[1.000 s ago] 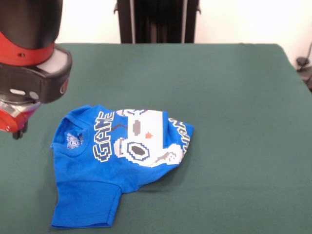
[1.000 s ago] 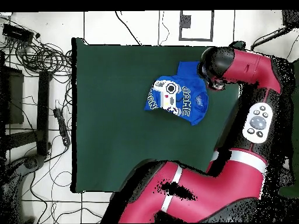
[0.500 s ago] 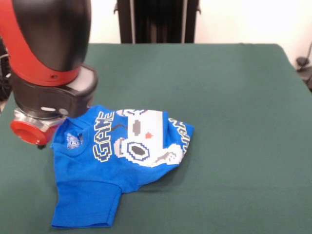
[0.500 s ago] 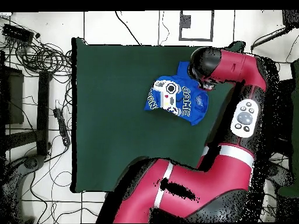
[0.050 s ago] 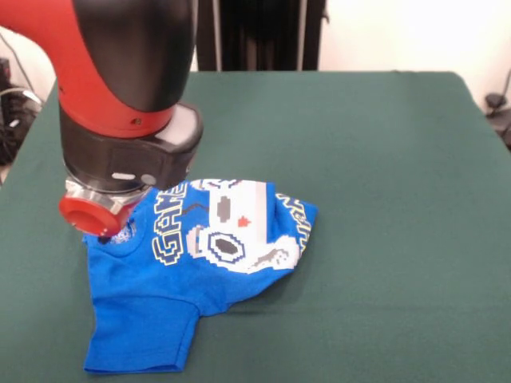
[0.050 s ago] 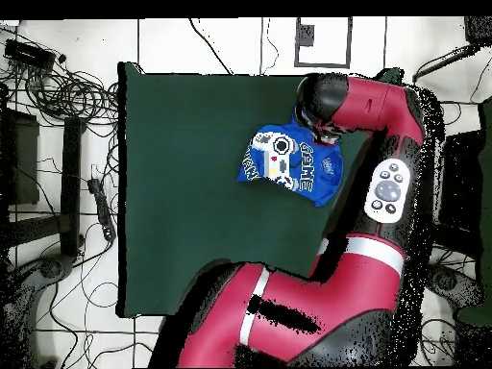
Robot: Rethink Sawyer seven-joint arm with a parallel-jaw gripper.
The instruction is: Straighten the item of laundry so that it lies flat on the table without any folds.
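A pale wall stands behind the table (image 5: 383, 128), a broad flat top covered in dark green cloth; seen from overhead, loose cables trail over the tiled floor beside it.

The shirt (image 5: 192, 263) lies near one edge of the table, front side up, its white-grey game-controller print and yellow-outlined letters showing; it is bright blue and small against the big green top. It is not flat: the lower body looks folded under itself along the side with the print, so the shape is short and bunched there; one sleeve sticks out toward the camera in the front view, while the other is not to be made out.

The robot's red and black arm (image 6: 370, 101) hangs low over the collar end of the shirt; its bulky wrist covers the gripper (image 5: 102, 236), of which only a dark tip peeps out below the red ring, just at the neck of the shirt; whether the pincer is wide or narrow I cannot tell, nor whether it touches the cloth.

By my reckoning the job is barely started; the fold is still in, and the smoothing of body and sleeves is all left to do.
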